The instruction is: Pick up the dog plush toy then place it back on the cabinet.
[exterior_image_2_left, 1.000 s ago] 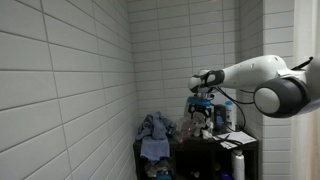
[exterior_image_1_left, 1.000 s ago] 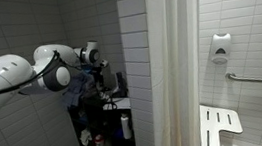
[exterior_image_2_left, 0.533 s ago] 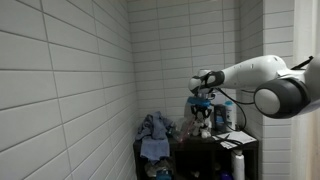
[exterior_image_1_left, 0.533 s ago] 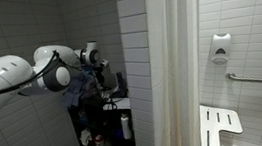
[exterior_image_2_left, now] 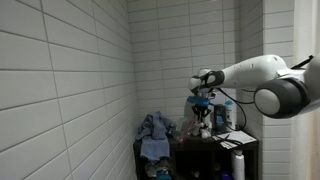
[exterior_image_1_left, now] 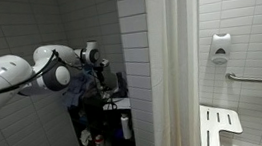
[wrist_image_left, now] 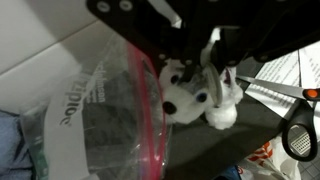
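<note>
In the wrist view the dog plush toy (wrist_image_left: 190, 98), white with dark eyes and nose, lies on the dark top of the cabinet (wrist_image_left: 250, 125). My gripper (wrist_image_left: 203, 72) comes in from the top of that view, and its black fingers (wrist_image_left: 150, 45) press into the toy's head from both sides, shut on it. In both exterior views the arm reaches over the black cabinet (exterior_image_2_left: 222, 141) (exterior_image_1_left: 112, 107), with the gripper (exterior_image_2_left: 203, 107) (exterior_image_1_left: 100, 80) low over its top. The toy (exterior_image_2_left: 203, 120) shows only as a small pale patch below the fingers.
A clear plastic bag with a red zip strip (wrist_image_left: 110, 115) lies against the toy. Scissors (wrist_image_left: 298, 125) and printed paper (wrist_image_left: 278, 72) lie beside it. Blue cloth (exterior_image_2_left: 155, 130) is heaped on the cabinet's end, a white bottle (exterior_image_2_left: 238, 164) stands below. Tiled walls stand close; a white fold-down seat (exterior_image_1_left: 219, 125) hangs beyond the curtain (exterior_image_1_left: 171, 68).
The jaws have closed from wide open onto the toy. The arm has stayed nearly in place over the cabinet top.
</note>
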You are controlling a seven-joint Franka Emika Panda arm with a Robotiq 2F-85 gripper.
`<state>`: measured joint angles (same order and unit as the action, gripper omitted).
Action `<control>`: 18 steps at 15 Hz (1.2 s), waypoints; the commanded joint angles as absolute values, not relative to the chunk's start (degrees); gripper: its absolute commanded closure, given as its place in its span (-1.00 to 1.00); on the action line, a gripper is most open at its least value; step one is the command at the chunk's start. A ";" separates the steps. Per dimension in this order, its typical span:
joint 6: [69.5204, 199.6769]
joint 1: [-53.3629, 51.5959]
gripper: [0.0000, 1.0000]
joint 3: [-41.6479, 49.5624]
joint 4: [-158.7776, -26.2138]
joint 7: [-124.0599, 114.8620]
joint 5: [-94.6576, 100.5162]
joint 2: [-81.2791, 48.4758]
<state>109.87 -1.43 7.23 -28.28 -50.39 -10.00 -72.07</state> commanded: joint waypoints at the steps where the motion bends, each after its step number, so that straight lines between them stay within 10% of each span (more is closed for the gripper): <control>1: 108.27 -2.22 0.95 7.91 -28.00 -51.53 -9.30 -70.61; 18: 85.27 -9.69 0.93 5.99 -21.82 -39.52 4.28 -54.87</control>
<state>88.57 -9.97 7.71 -20.33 -43.66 4.43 -56.93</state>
